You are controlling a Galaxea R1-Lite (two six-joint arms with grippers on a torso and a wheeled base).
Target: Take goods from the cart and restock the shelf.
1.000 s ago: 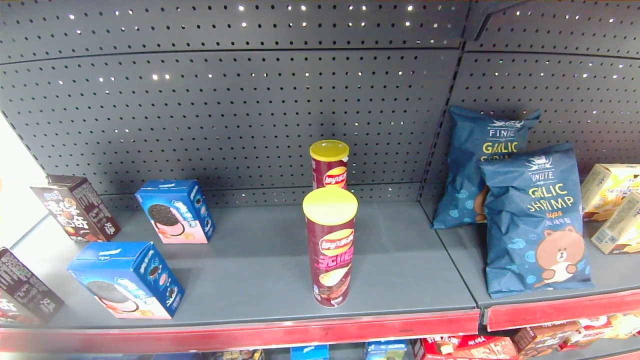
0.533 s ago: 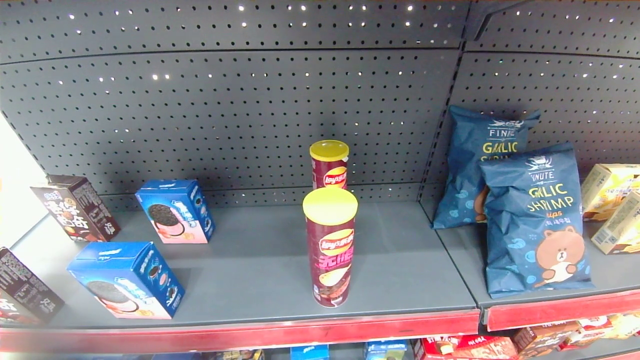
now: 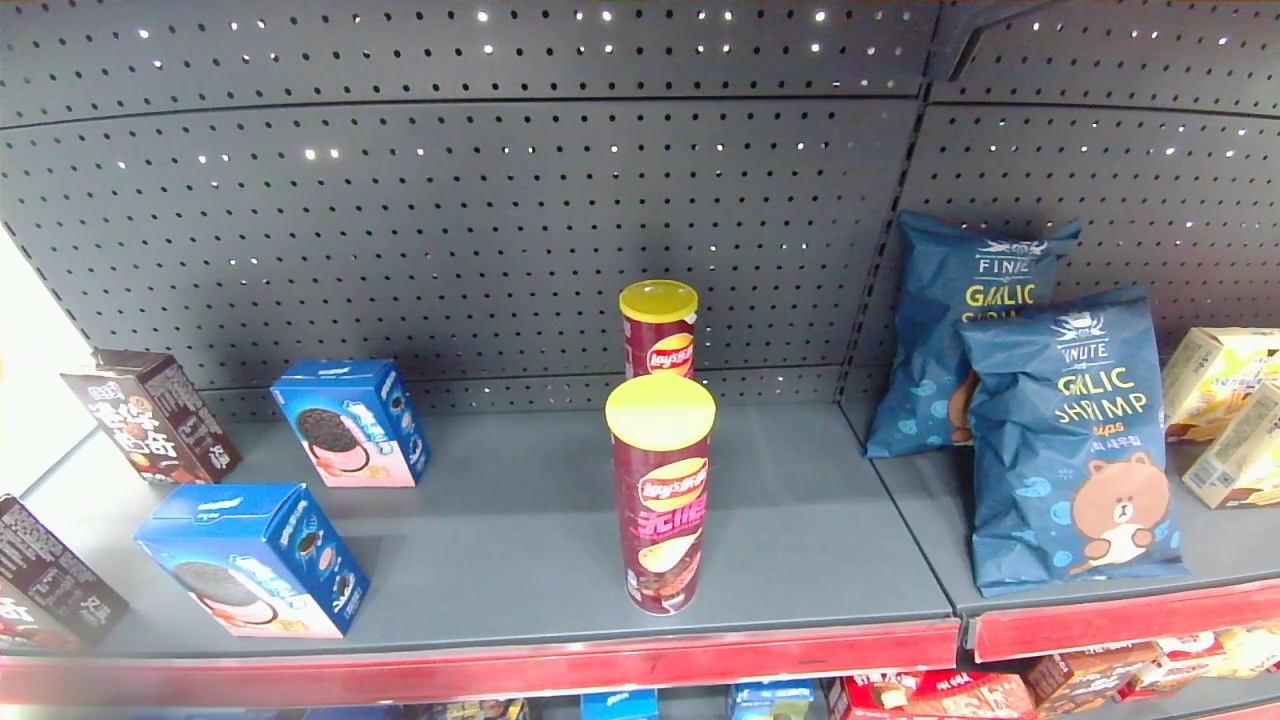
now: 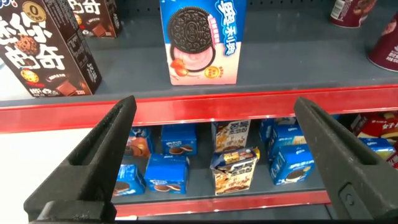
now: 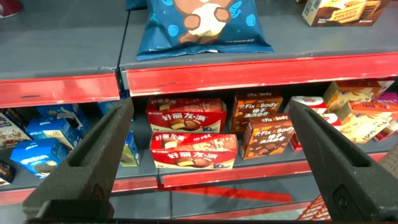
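Head view: grey shelf [image 3: 500, 540] with a red front edge; two yellow-lidded chip cans stand upright mid-shelf, front can [image 3: 660, 495] directly ahead of rear can [image 3: 658, 330]; blue cookie box [image 3: 255, 560] at left, blue snack bag [image 3: 1075, 440] at right. Left wrist view: left gripper [image 4: 213, 102], jaws wide apart, empty, facing the shelf's red edge. Right wrist view: right gripper [image 5: 211, 104], jaws wide apart, empty, before red boxes [image 5: 186, 134] on the lower tier.

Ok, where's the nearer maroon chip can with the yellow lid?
Head view: the nearer maroon chip can stands upright near the grey shelf's front edge, in front of the second maroon can, with a blue cookie box to its left.
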